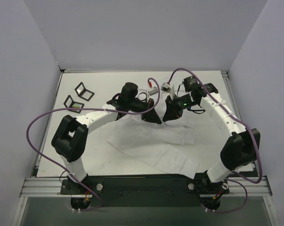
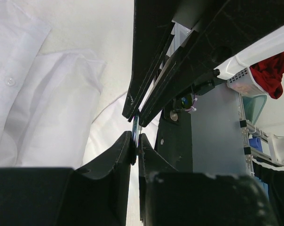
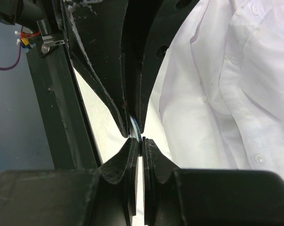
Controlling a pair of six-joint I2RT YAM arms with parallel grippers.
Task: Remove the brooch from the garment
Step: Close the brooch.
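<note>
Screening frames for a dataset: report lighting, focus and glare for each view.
Top external: even, soft light and sharp, but the white shirt barely stands out from the pale table. Left wrist: left gripper's fingers are dark and blurred, and the shirt is overbright. Right wrist: right gripper's fingers are near-black silhouettes, shirt buttons are crisp, and the thin blue piece they pinch is hard to resolve.

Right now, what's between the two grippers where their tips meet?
Left gripper and right gripper both pinch a thin bluish sliver, probably the brooch; both wrist views show it.
</note>
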